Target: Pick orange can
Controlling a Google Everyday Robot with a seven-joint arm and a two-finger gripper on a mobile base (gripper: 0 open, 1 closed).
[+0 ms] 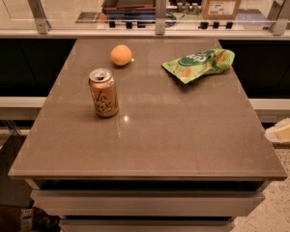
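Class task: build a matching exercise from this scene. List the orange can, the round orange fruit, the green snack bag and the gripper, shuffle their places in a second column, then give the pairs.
Things
1. orange can
2. orange fruit
3. green snack bag
4. gripper

Places
A. off the table, at the view's right edge
B. lying flat, far right part of the table
C. standing upright, left part of the table
D. behind the can, near the far edge

Pairs: 1-C, 2-D, 3-B, 4-A

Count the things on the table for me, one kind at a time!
orange can: 1
orange fruit: 1
green snack bag: 1
Total: 3
The gripper is off the table, low at the right edge of the view, far from the orange can.
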